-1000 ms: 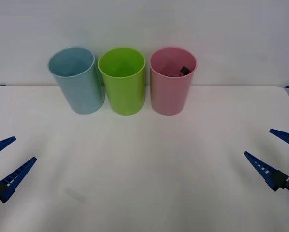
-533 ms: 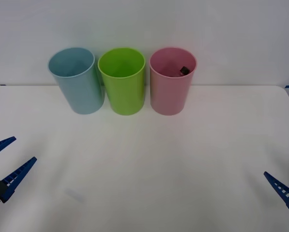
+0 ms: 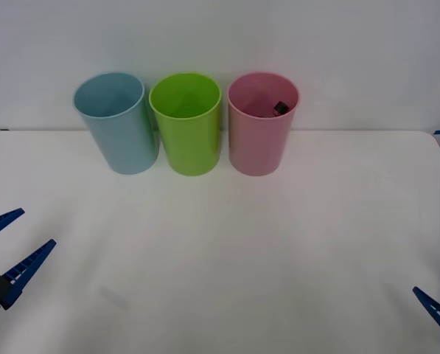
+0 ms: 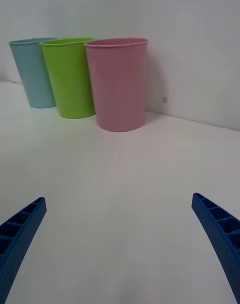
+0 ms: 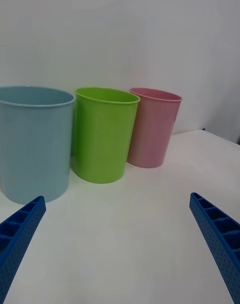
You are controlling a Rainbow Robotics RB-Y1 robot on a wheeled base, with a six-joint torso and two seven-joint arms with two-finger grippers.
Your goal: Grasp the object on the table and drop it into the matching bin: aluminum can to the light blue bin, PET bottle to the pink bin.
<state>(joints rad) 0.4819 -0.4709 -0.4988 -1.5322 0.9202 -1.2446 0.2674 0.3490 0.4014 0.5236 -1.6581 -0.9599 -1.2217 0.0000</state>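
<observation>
The left gripper (image 3: 6, 254) hangs well above the near-left part of the wide white bench (image 3: 227, 251), its blue ribbed fingers (image 5: 20, 234) spread apart and holding nothing. Ahead of it and off to its right stands the row of bins. The tall round pale blue plastic bin (image 3: 118, 122) is closest to it, then the lime green plastic bin (image 3: 186, 122), then the tall round pale pink plastic bin (image 3: 262, 122), each just beside the next.

The small clear plastic bottle with the black cap (image 3: 280, 108) already lies inside the pink bin, its cap peeping just over the near rim. The drop therefore looks finished, and the step in hand is judged to be the retreat to rest. To do that well, both arms should stay wide of the bins, so that no finger clips a wall and tips the row.

The right gripper (image 4: 120, 239) is at the near-right corner of the bench, well back from the pink bin and to its right, with its fingers released and wide and nothing between them.

Against the earlier frames, the right gripper has slid back and down towards the near-right corner. The left gripper, the bins and the bottle sit as they did.
</observation>
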